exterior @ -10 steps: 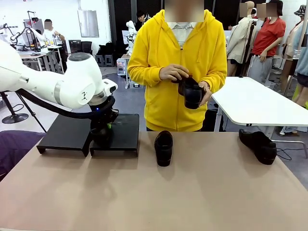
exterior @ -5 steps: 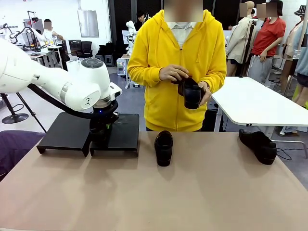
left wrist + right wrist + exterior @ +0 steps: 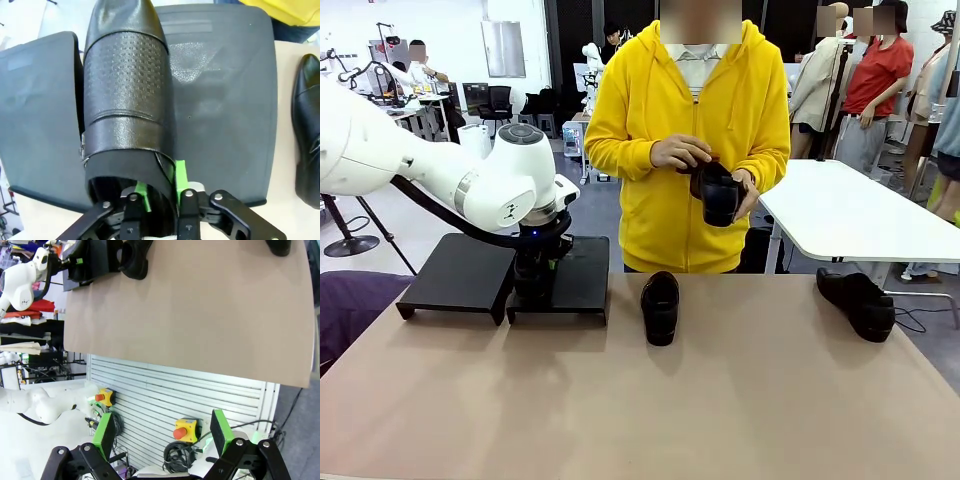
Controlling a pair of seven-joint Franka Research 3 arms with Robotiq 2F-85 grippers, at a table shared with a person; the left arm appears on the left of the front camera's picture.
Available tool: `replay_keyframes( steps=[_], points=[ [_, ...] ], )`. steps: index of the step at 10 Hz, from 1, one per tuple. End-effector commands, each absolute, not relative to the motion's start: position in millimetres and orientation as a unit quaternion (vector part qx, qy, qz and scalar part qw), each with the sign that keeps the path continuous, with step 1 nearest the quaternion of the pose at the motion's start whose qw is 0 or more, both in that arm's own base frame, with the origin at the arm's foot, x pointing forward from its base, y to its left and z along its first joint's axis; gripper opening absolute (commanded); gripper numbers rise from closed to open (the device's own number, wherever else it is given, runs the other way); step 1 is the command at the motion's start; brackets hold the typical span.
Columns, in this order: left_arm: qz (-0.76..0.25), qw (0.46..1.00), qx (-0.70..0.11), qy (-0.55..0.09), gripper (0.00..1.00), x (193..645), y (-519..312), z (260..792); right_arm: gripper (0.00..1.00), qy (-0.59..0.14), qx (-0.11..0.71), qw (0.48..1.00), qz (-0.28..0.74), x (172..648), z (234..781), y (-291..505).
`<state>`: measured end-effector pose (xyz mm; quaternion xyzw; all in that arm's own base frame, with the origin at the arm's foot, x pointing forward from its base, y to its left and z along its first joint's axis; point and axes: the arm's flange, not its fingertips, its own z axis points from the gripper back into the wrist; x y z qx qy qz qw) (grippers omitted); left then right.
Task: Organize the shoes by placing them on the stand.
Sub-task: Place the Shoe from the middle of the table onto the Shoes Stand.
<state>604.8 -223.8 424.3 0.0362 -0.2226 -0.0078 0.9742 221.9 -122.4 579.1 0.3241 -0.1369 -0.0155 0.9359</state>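
while the left pincer (image 3: 161, 186) is opening around the thin side wall of one shoe (image 3: 127, 100) over the stand (image 3: 225, 100), the glossy leather is looking slick and bendy, so i am judging the stiffer heel rim the safer hold. the right pincer (image 3: 162, 432) is hanging with its fingers spread apart.

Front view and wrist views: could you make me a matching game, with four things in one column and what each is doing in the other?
Things:
1. left black two-finger gripper with green pads
2. right black two-finger gripper with green pads
3. hands of the person in the yellow hoodie
4. flat black stand

States:
A. sits at the far left of the tan table
B. open, holding nothing
C. opening around the rim of a glossy black leather shoe
D. cradle another glossy black shoe at chest height

Pairs: 1-C, 2-B, 3-D, 4-A
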Motion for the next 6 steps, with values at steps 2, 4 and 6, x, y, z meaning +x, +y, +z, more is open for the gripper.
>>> replay_keyframes(
  steps=[2,4,6],
  points=[
    [0.002,0.970,0.053,-0.235,1.00,606.2,-225.4,429.1,1.00,-0.135,0.321,0.937,-0.014,221.1,582.0,-123.4],
    [-0.005,0.970,0.050,-0.236,1.00,598.2,-226.3,437.5,1.00,-0.135,0.321,0.937,-0.014,221.1,582.0,-123.4],
    [-0.018,0.972,0.046,-0.228,1.00,580.5,-228.2,454.0,1.00,-0.135,0.321,0.937,-0.014,221.1,582.0,-123.4]
  ],
)
